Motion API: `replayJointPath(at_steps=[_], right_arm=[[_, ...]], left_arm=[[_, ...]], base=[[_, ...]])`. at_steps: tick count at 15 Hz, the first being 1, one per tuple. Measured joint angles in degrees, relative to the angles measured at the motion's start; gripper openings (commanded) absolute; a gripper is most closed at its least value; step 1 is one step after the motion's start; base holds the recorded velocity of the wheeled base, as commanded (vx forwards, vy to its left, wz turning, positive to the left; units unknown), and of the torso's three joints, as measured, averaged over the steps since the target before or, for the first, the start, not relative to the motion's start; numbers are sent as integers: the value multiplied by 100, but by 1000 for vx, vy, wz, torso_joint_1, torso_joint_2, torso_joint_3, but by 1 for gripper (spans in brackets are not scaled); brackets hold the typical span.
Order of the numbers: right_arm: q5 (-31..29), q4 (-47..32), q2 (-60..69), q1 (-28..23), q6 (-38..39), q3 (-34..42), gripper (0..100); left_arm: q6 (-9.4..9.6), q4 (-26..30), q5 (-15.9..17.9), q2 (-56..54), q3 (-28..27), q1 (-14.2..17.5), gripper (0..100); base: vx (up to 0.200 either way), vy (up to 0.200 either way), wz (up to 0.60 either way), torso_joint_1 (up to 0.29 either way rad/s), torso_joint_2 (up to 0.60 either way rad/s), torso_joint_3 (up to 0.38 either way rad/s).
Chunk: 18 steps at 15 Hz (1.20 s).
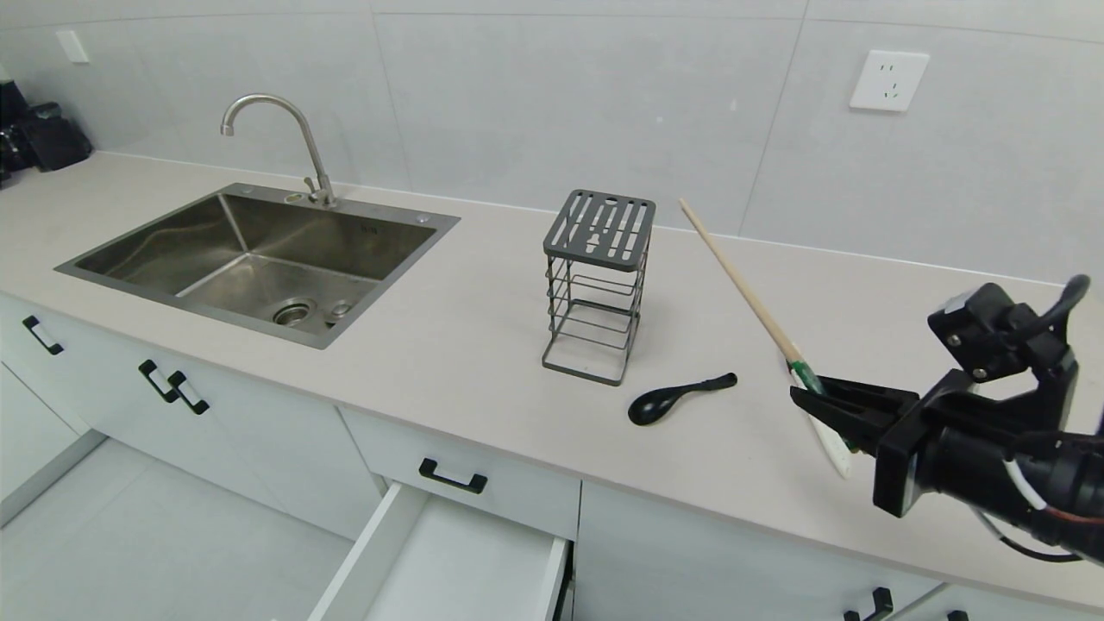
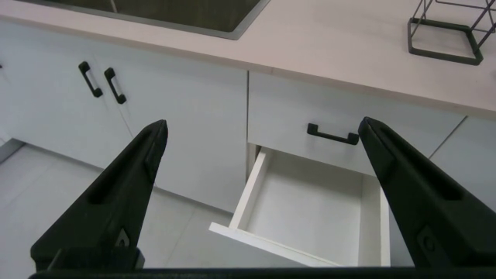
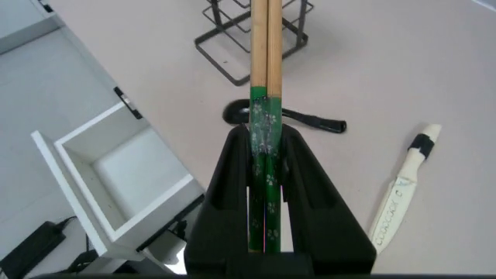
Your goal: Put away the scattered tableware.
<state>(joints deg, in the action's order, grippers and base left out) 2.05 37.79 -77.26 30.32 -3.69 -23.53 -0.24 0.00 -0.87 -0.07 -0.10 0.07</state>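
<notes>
A pair of wooden chopsticks [image 1: 742, 276] with green-patterned ends is clamped in my right gripper [image 1: 811, 401], which hangs above the counter's right part. The sticks slant up and back toward the wall. From the right wrist, the chopsticks [image 3: 260, 46] run straight out between the shut fingers [image 3: 225, 167]. A black spoon [image 1: 681, 397] lies on the counter in front of the grey wire rack [image 1: 598, 285]. A white utensil with a black band [image 3: 403, 194] lies on the counter beside the gripper. My left gripper [image 2: 263, 128] is open, with nothing in it, over the open drawer [image 2: 310, 209].
A steel sink [image 1: 259, 259] with a tap sits at the counter's left. The white drawer [image 1: 466, 561] stands pulled out below the counter front, under the rack. A wall socket [image 1: 888, 79] is at the upper right. Black-handled cabinet doors [image 1: 172, 386] are at the lower left.
</notes>
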Motion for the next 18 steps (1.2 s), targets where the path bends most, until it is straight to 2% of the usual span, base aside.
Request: replayJointPath(at_steps=[3, 6, 9, 12, 18], right_arm=[[497, -82, 87, 278, -443, -301, 0], [530, -378, 22, 785, -656, -825, 0], [766, -467, -51, 1317, -900, -913, 0], [947, -444, -154, 1428, -1306, -877, 0], [980, -90, -608, 1607, -1314, -657, 0]], left_arm=[[0, 0, 0, 0, 0, 0, 100], [0, 0, 2, 0, 0, -5, 100], [-2, 0, 0, 0, 0, 0, 100], [2, 2, 0, 0, 0, 0, 100], [-2, 0, 0, 0, 0, -2, 100]], base=[[0, 0, 0, 0, 0, 0], [0, 0, 0, 0, 0, 0], [0, 0, 0, 0, 0, 0], [0, 0, 0, 0, 0, 0], [0, 0, 0, 0, 0, 0]])
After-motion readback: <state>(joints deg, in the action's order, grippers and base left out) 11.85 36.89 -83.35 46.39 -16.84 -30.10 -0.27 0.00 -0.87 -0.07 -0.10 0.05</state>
